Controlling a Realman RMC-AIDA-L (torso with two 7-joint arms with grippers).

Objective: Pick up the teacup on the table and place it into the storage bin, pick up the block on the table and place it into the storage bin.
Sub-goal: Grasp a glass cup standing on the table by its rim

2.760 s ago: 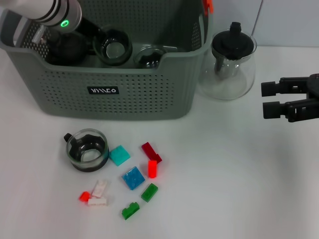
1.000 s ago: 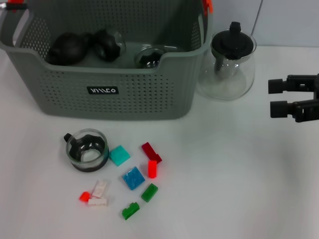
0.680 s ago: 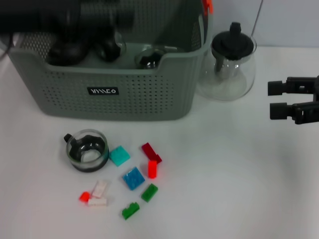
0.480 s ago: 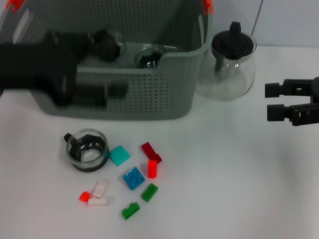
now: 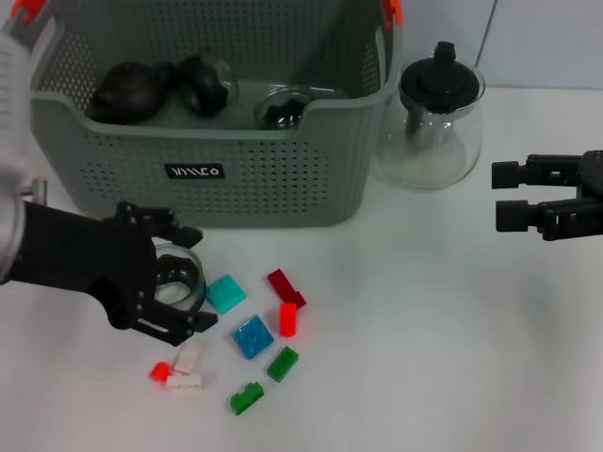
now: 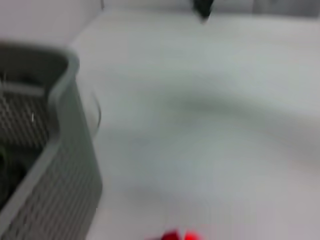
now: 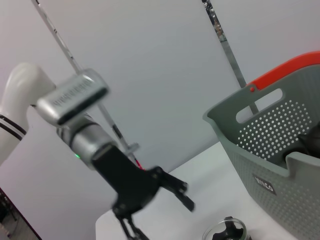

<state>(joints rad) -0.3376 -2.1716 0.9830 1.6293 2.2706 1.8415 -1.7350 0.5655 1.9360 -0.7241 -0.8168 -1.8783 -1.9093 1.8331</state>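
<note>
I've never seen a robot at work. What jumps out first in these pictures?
The black left pincer stands out first, open above a glass teacup on the white table, beside a scatter of small coloured blocks. Behind them sits the big grey storage bin, already holding dark cups, with a glass teapot next to it. The right pincer hovers open at the table's right edge.

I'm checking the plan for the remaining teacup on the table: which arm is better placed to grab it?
The left. The left gripper is open with its fingers above the teacup, in front of the storage bin. The right gripper hangs far off beside the teapot.
</note>
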